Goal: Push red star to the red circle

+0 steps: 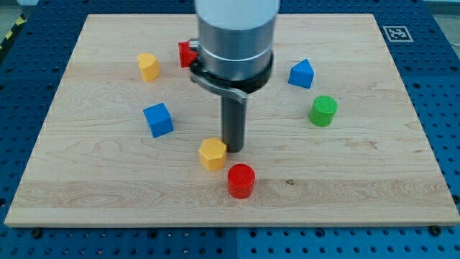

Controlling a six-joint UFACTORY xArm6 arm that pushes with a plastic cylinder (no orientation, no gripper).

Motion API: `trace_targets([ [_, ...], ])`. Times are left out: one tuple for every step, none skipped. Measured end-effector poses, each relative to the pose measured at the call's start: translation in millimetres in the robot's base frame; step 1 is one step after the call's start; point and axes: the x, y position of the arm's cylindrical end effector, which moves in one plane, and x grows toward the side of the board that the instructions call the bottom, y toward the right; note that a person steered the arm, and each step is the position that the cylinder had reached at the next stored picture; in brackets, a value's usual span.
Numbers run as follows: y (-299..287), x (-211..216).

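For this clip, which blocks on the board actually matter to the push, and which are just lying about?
Part of the job:
- red star, partly hidden behind the arm, near the view's top
- red circle, near the view's bottom
- my tip, right of the yellow block, far from the star

Just lying about:
- that yellow block
- second yellow block
- blue cube
- second blue block
- green cylinder

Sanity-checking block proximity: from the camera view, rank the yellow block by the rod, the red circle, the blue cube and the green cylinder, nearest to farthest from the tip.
From my tip:
1. Yellow block, right beside the tip on the view's left.
2. Red circle, just below the tip.
3. Blue cube, up and to the view's left.
4. Green cylinder, toward the view's right.
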Motion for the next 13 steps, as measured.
trace_targets([
  [-16, 0],
  [-16, -29],
  [-19, -98],
  [-36, -163],
  [-42, -174],
  [-48, -173],
  [-78, -168],
  [-119, -168],
  [-160, -189],
  [-164, -207],
  [-152, -219],
  [-122, -234],
  [-113, -231],
])
